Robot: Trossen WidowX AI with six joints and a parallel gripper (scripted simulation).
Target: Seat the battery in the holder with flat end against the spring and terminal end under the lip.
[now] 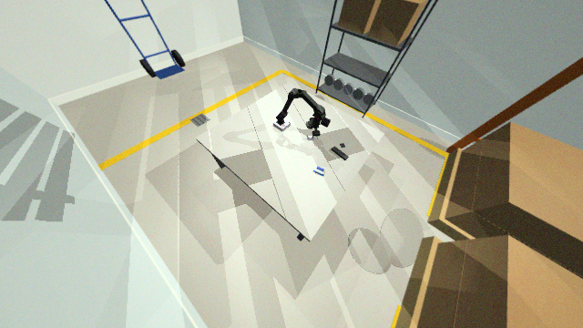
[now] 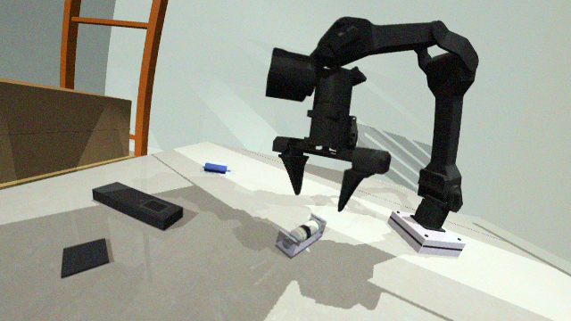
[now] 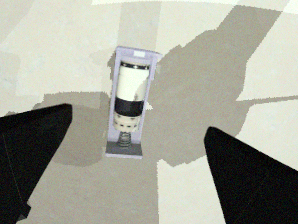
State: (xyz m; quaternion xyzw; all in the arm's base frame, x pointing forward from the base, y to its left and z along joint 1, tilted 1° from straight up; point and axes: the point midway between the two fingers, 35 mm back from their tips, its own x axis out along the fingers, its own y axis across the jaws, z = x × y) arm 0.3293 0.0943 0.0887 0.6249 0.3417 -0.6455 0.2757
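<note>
The pale lilac holder (image 2: 303, 247) (image 3: 113, 100) stands on the table. The cream battery (image 2: 299, 234) (image 3: 134, 85) with a black band lies lengthwise inside it, roughly in line with its walls. In the wrist view its flat end meets the spring (image 3: 125, 139) at the bottom, and its other end is close to the lip (image 3: 139, 53) at the top; whether the terminal is under the lip cannot be made out. My gripper (image 1: 314, 135) (image 2: 319, 202) (image 3: 140, 123) is wide open and empty above the holder, one finger to each side, touching neither holder nor battery.
A long black box (image 1: 339, 153) (image 2: 136, 205) and a dark flat square (image 1: 342, 145) (image 2: 85, 258) lie on the table. A small blue object (image 1: 320, 171) (image 2: 216, 168) lies farther off. The arm's white base (image 1: 281, 126) (image 2: 442, 248) stands beyond the holder.
</note>
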